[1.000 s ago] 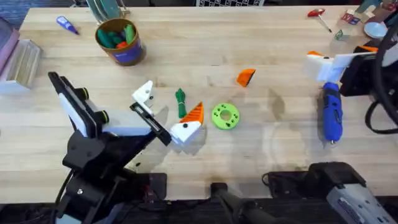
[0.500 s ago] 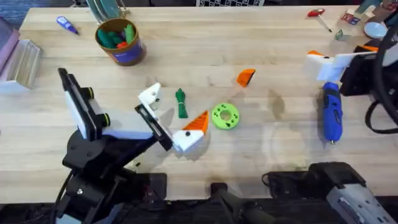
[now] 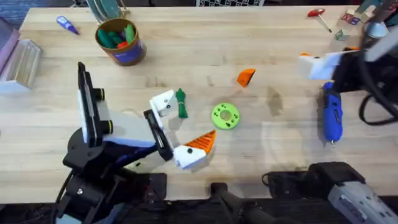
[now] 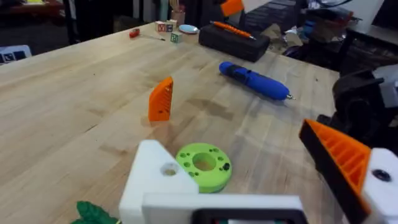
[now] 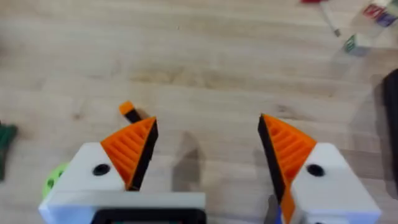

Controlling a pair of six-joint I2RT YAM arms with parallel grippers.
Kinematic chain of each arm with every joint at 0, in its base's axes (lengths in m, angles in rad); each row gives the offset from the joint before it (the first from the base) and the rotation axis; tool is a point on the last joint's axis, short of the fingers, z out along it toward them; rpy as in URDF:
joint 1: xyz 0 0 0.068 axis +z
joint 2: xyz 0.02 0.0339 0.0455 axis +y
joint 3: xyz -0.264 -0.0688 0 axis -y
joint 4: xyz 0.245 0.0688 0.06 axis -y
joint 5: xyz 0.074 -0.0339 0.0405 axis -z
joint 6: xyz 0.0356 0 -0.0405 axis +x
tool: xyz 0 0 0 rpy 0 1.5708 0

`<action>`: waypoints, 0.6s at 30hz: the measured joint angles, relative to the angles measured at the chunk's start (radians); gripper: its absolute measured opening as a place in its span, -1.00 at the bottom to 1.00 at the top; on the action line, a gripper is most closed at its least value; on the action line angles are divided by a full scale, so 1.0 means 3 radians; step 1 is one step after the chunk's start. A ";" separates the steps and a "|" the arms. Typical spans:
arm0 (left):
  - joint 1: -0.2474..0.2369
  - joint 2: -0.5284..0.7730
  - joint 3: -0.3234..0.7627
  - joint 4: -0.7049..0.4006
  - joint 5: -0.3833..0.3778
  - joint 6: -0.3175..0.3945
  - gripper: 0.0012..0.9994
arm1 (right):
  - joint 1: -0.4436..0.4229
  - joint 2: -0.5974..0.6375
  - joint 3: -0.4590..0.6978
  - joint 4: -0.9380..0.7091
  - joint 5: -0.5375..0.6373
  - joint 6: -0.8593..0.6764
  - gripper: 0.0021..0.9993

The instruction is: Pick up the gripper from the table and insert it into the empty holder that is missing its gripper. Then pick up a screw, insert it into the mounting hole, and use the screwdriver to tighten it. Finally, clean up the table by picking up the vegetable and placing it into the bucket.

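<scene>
Upper left of the overhead frame: the round orange-brown tin bucket stands with toys inside. Lower left to centre: my left gripper is spread open, empty; its bare white plastic finger mount lies just beside the slim green toy vegetable. Centre: the small orange ribbed wedge fingertip rests alone on the wooden table. Right: my right gripper is spread open, empty, near the fat blue pen-shaped electric screwdriver.

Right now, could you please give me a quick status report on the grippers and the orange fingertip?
Left gripper open, one mount bare. Right gripper open, empty. Orange fingertip lies loose on table, untouched. Green disc between it and left arm.
</scene>
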 joint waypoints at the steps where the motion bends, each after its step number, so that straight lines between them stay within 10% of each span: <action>1: 0.0000 0.0000 0.0000 0.0000 0.0004 -0.0001 0.97 | 0.0050 0.0119 0.0041 -0.0042 -0.0006 -0.0036 0.98; 18: 0.0000 0.0000 0.0000 0.0000 0.0018 0.0000 0.97 | 0.1011 0.2071 0.0737 -0.0265 -0.0024 -0.0700 0.99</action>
